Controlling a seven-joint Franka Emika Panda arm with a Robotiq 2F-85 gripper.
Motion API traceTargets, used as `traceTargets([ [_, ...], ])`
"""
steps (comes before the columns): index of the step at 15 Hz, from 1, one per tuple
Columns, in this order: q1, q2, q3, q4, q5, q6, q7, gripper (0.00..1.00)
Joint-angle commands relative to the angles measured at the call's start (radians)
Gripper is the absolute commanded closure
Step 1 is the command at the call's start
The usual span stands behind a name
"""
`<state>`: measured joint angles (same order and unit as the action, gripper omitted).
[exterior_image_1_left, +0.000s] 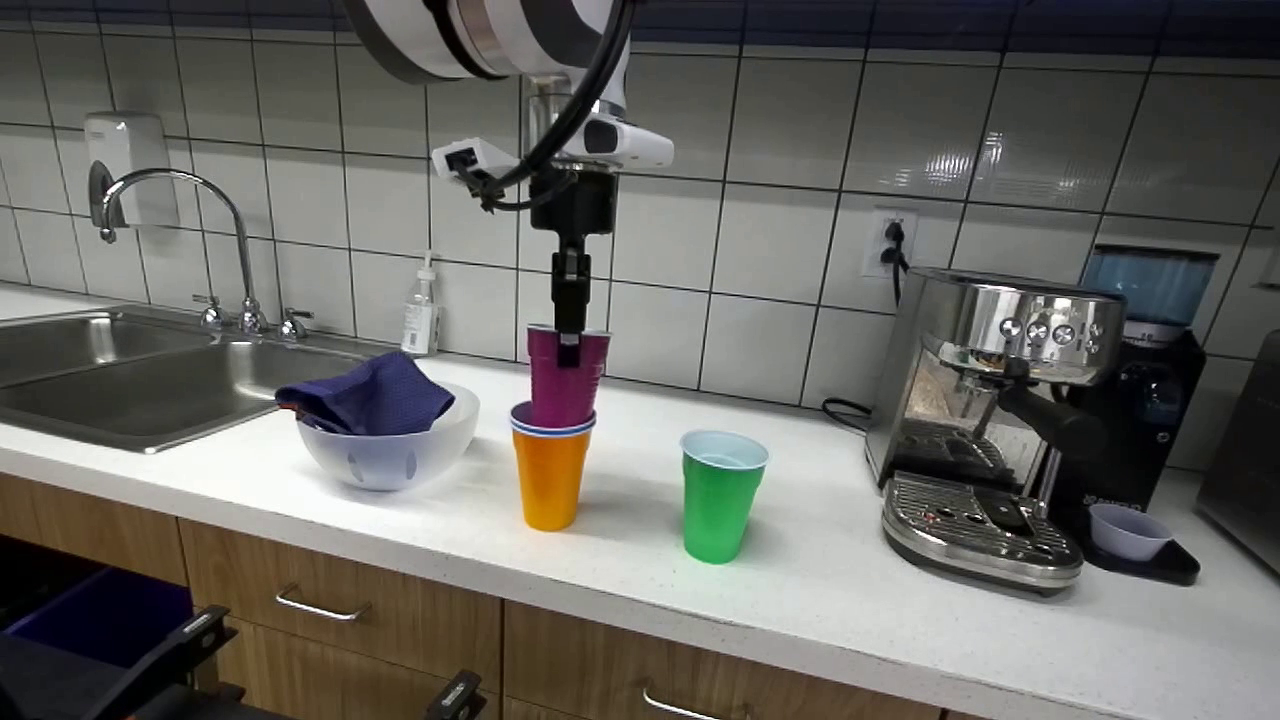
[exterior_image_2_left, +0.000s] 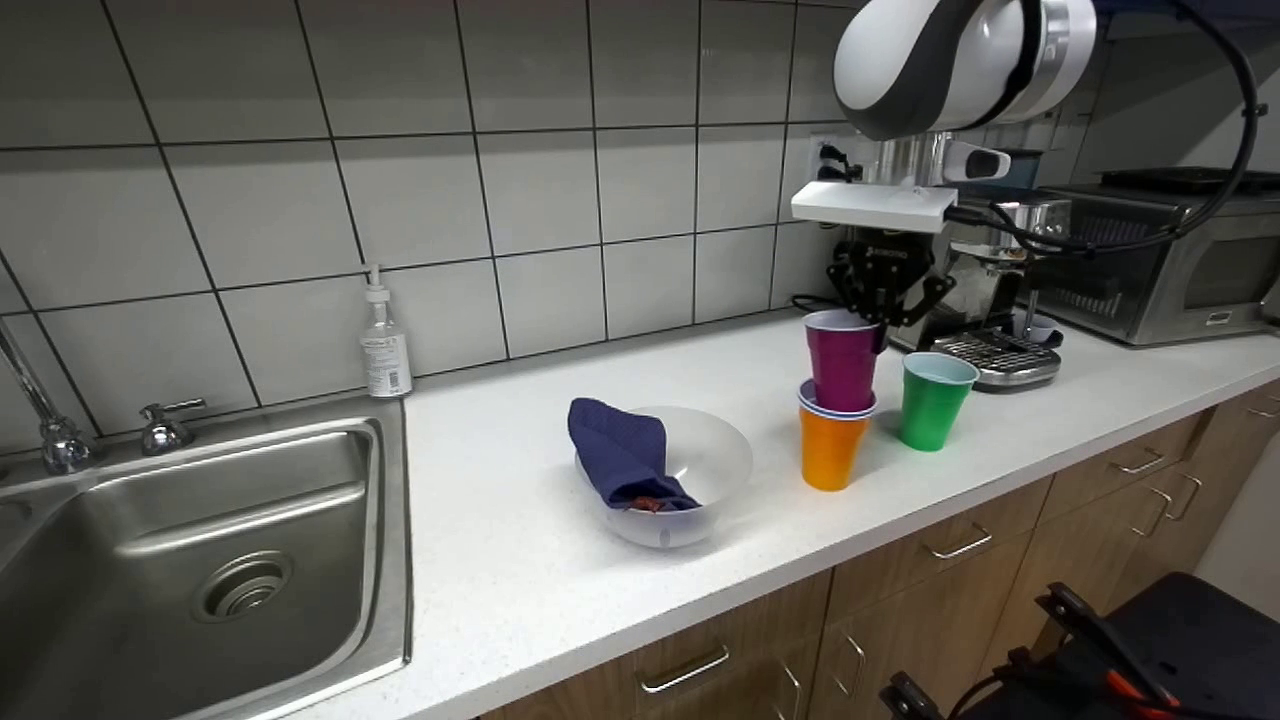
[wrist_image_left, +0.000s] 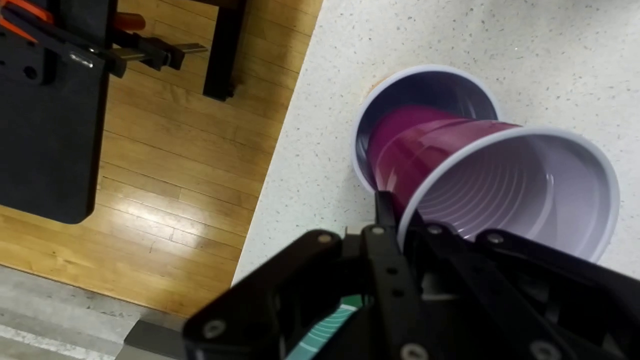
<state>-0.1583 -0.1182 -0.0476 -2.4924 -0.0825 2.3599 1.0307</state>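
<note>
My gripper (wrist_image_left: 400, 205) is shut on the wall of a magenta cup (wrist_image_left: 430, 145), one finger outside it and one inside. In both exterior views the gripper (exterior_image_1_left: 569, 350) points down at the cup's rim. The magenta cup's lower end sits inside the mouth of an orange cup (exterior_image_1_left: 552, 480), which stands upright on the counter. Inside, the orange cup looks dark blue; whether another cup is nested there I cannot tell. A green cup (exterior_image_2_left: 932, 405) stands upright beside them. In the wrist view only a strip of the green cup (wrist_image_left: 327, 325) shows behind the gripper's linkage.
A translucent bowl (exterior_image_1_left: 450, 440) with a dark blue cloth (exterior_image_1_left: 375, 395) stands beside the cups. Past it lies a sink (exterior_image_2_left: 250, 520). A soap bottle (exterior_image_2_left: 385, 345) stands near the wall. On the other side are an espresso machine (exterior_image_1_left: 980, 420) and grinder. The counter edge (wrist_image_left: 280, 150) is near.
</note>
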Motion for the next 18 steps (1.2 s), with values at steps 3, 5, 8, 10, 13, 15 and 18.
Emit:
traceTargets([
  [3, 0.011, 0.039, -0.004, 0.041, -0.013, -0.001, 0.024, 0.99],
  [5, 0.014, 0.043, -0.005, 0.045, -0.013, -0.002, 0.023, 0.99],
  [8, 0.015, 0.046, -0.006, 0.049, -0.015, -0.003, 0.025, 0.99],
  [10, 0.015, 0.046, -0.007, 0.05, -0.016, -0.004, 0.026, 0.69],
  [13, 0.014, 0.046, -0.009, 0.053, -0.018, -0.006, 0.028, 0.48],
  [15, 0.014, 0.045, -0.01, 0.054, -0.018, -0.007, 0.027, 0.32],
  [18, 0.013, 0.044, -0.011, 0.056, -0.018, -0.007, 0.025, 0.09],
])
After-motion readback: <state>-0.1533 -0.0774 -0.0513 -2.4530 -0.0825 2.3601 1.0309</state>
